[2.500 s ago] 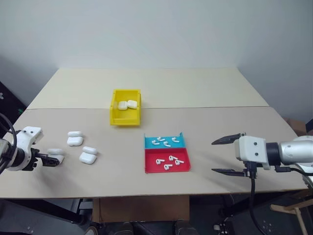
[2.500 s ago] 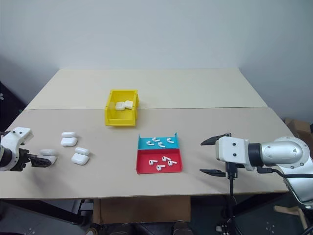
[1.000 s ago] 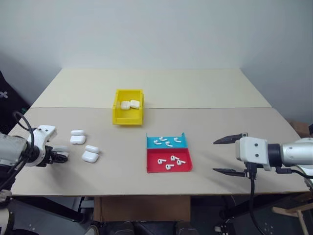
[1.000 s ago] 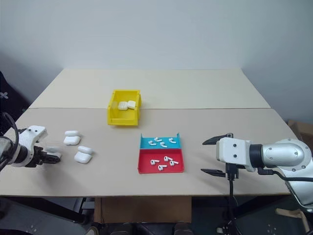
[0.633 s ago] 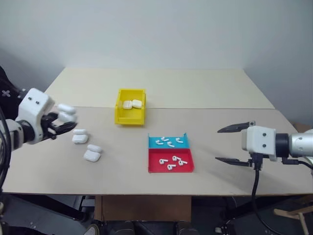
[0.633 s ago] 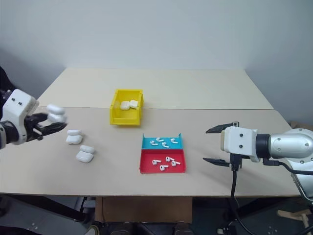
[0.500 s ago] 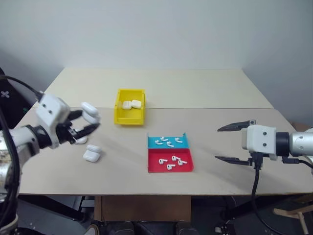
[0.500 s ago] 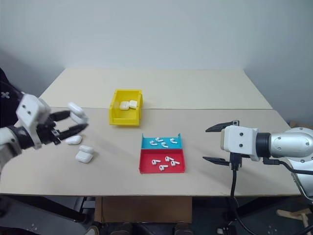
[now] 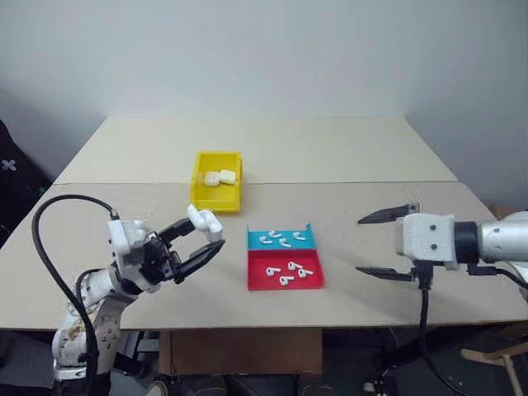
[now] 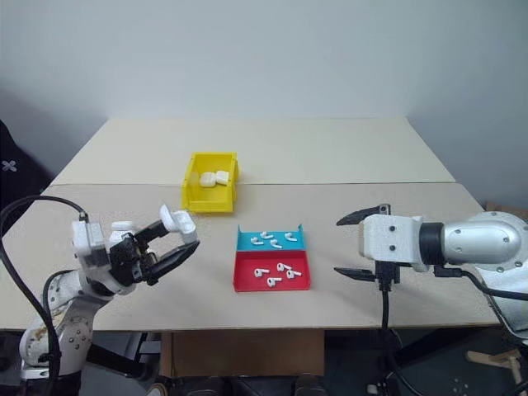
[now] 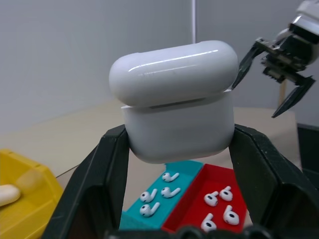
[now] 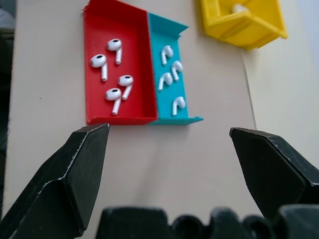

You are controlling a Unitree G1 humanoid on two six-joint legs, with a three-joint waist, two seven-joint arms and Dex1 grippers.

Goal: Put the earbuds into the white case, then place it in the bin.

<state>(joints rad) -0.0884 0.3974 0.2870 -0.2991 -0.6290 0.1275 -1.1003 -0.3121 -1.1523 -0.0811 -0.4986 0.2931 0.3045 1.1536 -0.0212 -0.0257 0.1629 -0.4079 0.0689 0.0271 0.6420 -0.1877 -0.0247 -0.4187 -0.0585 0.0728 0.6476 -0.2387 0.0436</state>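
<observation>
The left hand (image 9: 200, 239) is pinching the slick, light white case (image 11: 177, 102) by its lower body. The right hand (image 9: 386, 243) is hanging spread at three o'clock of the earbuds (image 9: 287, 274), tiny and likely slippery.

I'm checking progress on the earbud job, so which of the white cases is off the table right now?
The white case clamped in the left gripper, held in the air left of the teal tray. The others lie in the bin or on the table.

White boxy wrist housings, silver-grey forearms; black tapered fingers (image 9: 388, 216); black cables loop beside left arm (image 9: 82, 318), hang under right.
</observation>
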